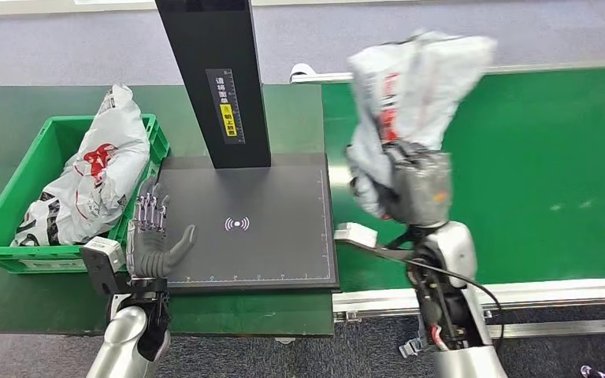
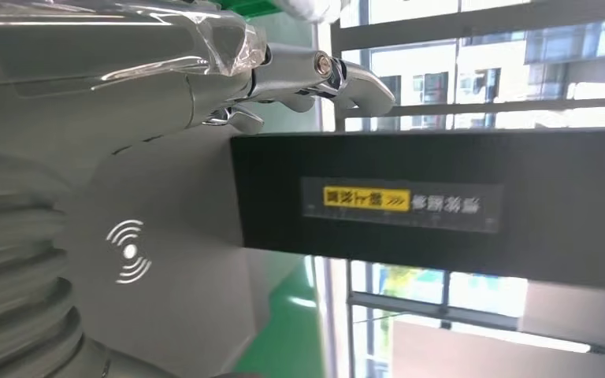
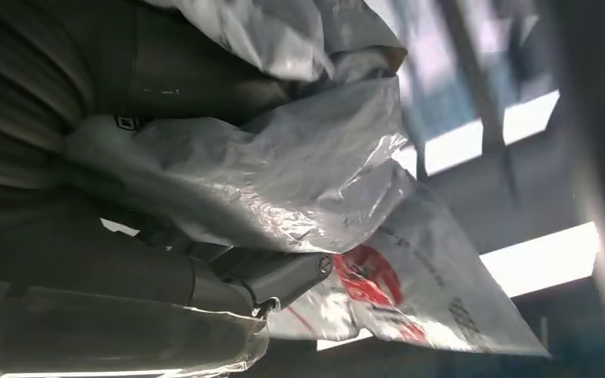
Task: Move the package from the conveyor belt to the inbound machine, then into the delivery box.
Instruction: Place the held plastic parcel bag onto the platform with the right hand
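Observation:
My right hand (image 1: 419,183) grips a white plastic package (image 1: 413,87) with red print and holds it up above the green conveyor belt (image 1: 536,173), just right of the inbound machine. The right wrist view shows the crumpled bag (image 3: 299,165) wrapped over my fingers (image 3: 276,276). The inbound machine is a black flat plate (image 1: 248,228) with a white signal mark and a black upright column (image 1: 217,79). My left hand (image 1: 154,236) hovers open at the plate's left edge, fingers spread and pointing up, holding nothing. The column (image 2: 433,205) fills much of the left wrist view.
A green delivery crate (image 1: 16,197) stands left of the machine on the dark green table, with a white package with red print (image 1: 94,177) lying inside. The conveyor's metal frame (image 1: 473,295) runs along the near side. Grey floor lies beyond.

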You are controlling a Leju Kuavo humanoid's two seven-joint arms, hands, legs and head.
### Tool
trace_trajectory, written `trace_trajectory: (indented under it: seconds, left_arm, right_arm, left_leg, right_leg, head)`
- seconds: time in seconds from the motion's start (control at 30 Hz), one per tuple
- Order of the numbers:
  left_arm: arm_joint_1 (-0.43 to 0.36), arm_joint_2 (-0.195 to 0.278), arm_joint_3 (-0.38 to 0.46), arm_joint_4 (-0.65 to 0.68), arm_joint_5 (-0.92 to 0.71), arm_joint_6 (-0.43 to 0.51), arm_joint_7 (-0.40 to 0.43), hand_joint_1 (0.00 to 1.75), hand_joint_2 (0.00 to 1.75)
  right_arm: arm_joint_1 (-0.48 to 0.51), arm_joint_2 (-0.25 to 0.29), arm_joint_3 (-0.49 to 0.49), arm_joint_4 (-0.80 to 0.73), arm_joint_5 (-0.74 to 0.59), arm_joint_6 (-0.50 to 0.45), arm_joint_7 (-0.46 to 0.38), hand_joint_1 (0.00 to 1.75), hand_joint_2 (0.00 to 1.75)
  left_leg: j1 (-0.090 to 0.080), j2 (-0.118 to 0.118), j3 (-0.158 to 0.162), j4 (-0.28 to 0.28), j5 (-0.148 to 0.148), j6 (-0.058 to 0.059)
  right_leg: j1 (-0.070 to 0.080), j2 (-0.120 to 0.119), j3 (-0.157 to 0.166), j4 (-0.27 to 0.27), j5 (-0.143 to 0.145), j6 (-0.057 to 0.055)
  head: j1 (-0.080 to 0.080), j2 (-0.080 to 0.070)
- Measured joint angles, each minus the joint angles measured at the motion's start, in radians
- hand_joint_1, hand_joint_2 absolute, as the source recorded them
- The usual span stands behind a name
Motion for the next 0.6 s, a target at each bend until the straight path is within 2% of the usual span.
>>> trace_trajectory:
  seconds: [0.07,0.2,0.3,0.5,0.57,0.6]
  left_arm:
    - [-0.004,0.002,0.001,0.003,0.011,-0.001,-0.005,0.0,1.75]
    - [-0.005,0.006,0.002,0.005,0.016,-0.003,-0.009,0.0,1.75]
    - [-0.005,0.009,0.002,0.005,0.016,-0.003,-0.01,0.0,1.75]
    - [-0.005,0.015,0.002,0.007,0.022,-0.006,-0.012,0.0,1.75]
    - [-0.005,0.016,0.002,0.01,0.025,-0.011,-0.012,0.0,1.75]
    - [-0.005,0.016,0.002,0.012,0.026,-0.012,-0.012,0.0,1.75]
  right_arm:
    - [-0.021,0.001,0.132,0.077,0.004,0.049,0.07,1.75,1.75]
    - [-0.036,-0.001,0.306,0.167,-0.024,0.061,0.106,1.75,1.75]
    - [-0.051,-0.008,0.373,0.195,-0.04,0.119,0.116,1.75,1.75]
    - [-0.068,-0.012,0.484,0.266,-0.045,0.37,0.161,1.75,1.75]
    - [-0.079,-0.01,0.521,0.303,-0.041,0.414,0.18,1.75,1.75]
    - [-0.084,-0.009,0.536,0.321,-0.037,0.413,0.185,1.62,1.75]
  left_leg:
    - [0.0,-0.002,0.0,0.0,0.0,0.0]
    - [0.0,-0.006,-0.003,0.001,0.001,0.0]
    - [0.0,-0.006,-0.003,0.001,0.001,0.001]
    - [0.0,-0.006,-0.003,0.001,0.0,0.001]
    - [0.0,-0.006,-0.003,0.001,0.0,0.001]
    - [0.0,-0.006,-0.002,0.001,0.0,0.001]
  right_leg:
    - [0.0,-0.002,0.0,0.0,0.0,0.0]
    - [0.0,-0.005,-0.001,0.0,0.0,0.0]
    - [0.0,-0.005,-0.001,-0.001,0.0,0.0]
    - [0.0,-0.005,-0.001,-0.001,0.0,0.0]
    - [0.0,-0.005,0.0,-0.001,0.0,0.0]
    - [0.0,-0.005,0.0,-0.001,0.0,0.0]
  head:
    - [0.0,0.0]
    - [0.0,0.0]
    - [0.0,0.0]
    - [0.0,0.0]
    - [0.0,0.0]
    - [0.0,0.0]
